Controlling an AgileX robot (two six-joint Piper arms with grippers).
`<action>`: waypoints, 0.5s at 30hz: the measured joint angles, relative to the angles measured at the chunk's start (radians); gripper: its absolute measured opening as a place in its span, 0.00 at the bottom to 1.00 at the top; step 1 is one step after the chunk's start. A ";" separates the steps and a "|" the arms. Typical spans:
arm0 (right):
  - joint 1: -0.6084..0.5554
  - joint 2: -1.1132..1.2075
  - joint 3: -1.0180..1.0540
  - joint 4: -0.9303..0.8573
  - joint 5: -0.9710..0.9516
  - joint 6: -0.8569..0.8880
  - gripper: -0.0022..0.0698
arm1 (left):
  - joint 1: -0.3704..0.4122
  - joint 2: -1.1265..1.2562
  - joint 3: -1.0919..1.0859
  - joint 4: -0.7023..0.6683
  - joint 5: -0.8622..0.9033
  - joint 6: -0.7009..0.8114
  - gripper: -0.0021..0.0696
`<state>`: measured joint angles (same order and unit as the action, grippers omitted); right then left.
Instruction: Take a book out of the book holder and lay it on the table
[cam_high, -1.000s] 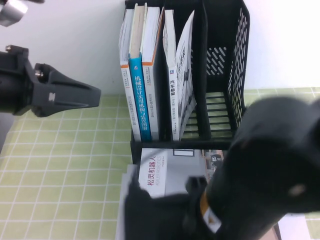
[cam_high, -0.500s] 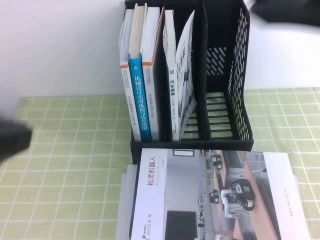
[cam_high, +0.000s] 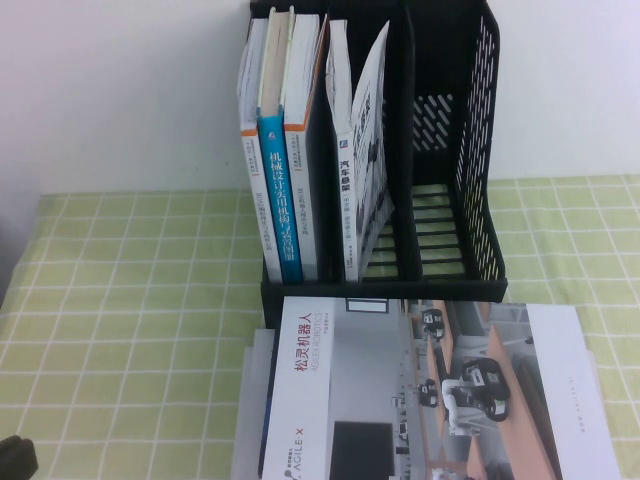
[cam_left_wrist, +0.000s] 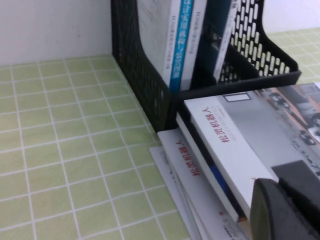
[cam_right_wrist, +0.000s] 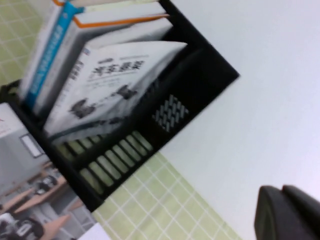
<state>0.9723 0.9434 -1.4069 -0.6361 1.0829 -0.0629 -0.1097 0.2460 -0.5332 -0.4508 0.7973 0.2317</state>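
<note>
You have four upright books in the book holder (cam_high: 470, 150), a stack at 6 o'clock topped by the robot catalogue (cam_high: 420, 390), right gripper (cam_right_wrist: 289, 214) closed empty, left gripper (cam_left_wrist: 287, 207) closed too.

- "松灵机器人" is printed in red down the white spine strip of the top book (cam_high: 420, 390) lying flat before the book holder (cam_high: 440, 150); "AGILE·X" is read at that strip's lower end.
- "机械设计" is made out in white on the blue spine (cam_high: 280, 200); the characters below it are not legible.
- "汽车" is read on the leaning book (cam_high: 365, 160), and "汽车原架", uncertainly, on its cover in the right wrist view.
</note>
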 joint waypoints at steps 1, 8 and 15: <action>-0.001 -0.036 0.078 -0.039 -0.028 0.055 0.03 | 0.000 -0.009 0.035 0.001 -0.028 -0.001 0.03; -0.003 -0.330 0.627 -0.311 -0.210 0.511 0.03 | 0.000 -0.019 0.181 0.001 -0.223 -0.004 0.03; -0.003 -0.491 0.962 -0.399 -0.527 0.900 0.03 | 0.000 -0.019 0.212 0.001 -0.327 -0.004 0.03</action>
<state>0.9691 0.4520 -0.4445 -1.0346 0.5562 0.8370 -0.1097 0.2268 -0.3210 -0.4502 0.4705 0.2280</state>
